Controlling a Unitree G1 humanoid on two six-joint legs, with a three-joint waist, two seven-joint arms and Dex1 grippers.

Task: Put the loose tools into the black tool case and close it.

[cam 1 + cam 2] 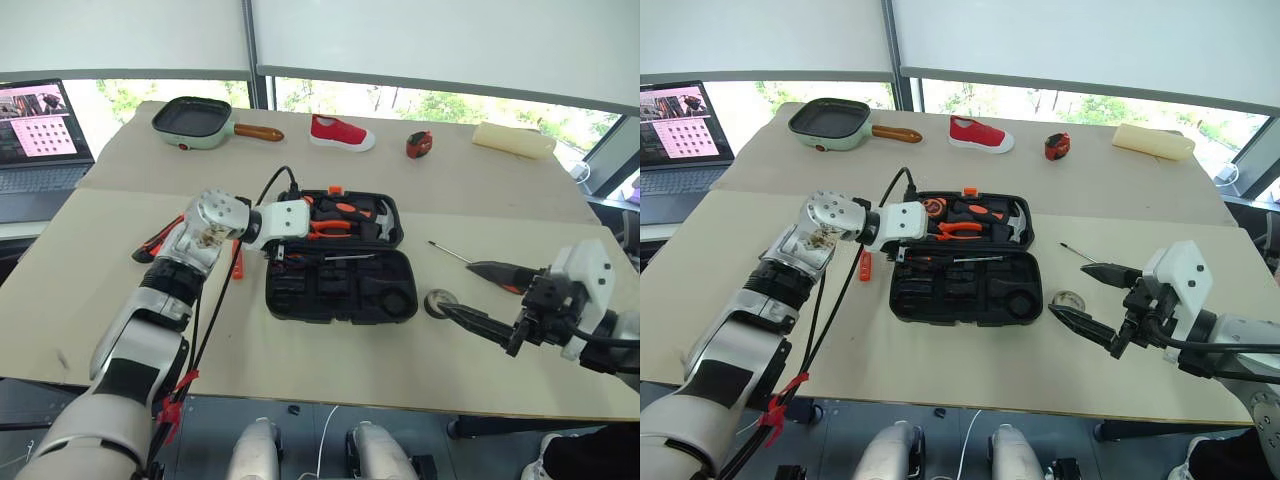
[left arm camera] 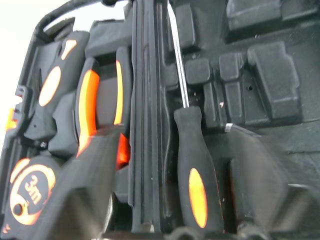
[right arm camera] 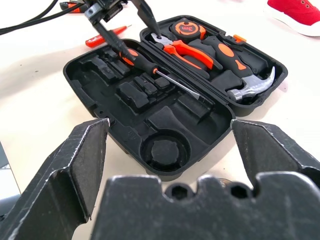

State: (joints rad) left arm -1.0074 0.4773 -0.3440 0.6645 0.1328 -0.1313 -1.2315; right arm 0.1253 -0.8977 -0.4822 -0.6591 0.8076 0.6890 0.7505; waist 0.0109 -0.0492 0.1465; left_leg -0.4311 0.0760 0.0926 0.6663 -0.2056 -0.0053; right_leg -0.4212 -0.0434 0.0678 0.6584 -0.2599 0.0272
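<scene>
The black tool case (image 1: 340, 318) lies open on the table, with pliers, a hammer and a tape measure seated in its far half. A black-and-orange screwdriver (image 2: 192, 150) lies in the case along the hinge. My left gripper (image 3: 140, 42) hovers over its handle, open, with a finger on each side of it. Right of the case my right gripper (image 1: 478, 293) is open and holds nothing. By it lie a small tape roll (image 1: 438, 302) and a loose screwdriver (image 1: 447, 251). An orange tester pen (image 1: 238, 262) and black-orange tools (image 1: 155, 243) lie left of the case.
Along the far edge are a green pan (image 1: 195, 120), a red shoe (image 1: 340, 132), a red-and-black tape measure (image 1: 420, 144) and a beige roll (image 1: 513, 140). A laptop (image 1: 40, 140) stands far left. A black cable (image 1: 270, 190) arches over my left wrist.
</scene>
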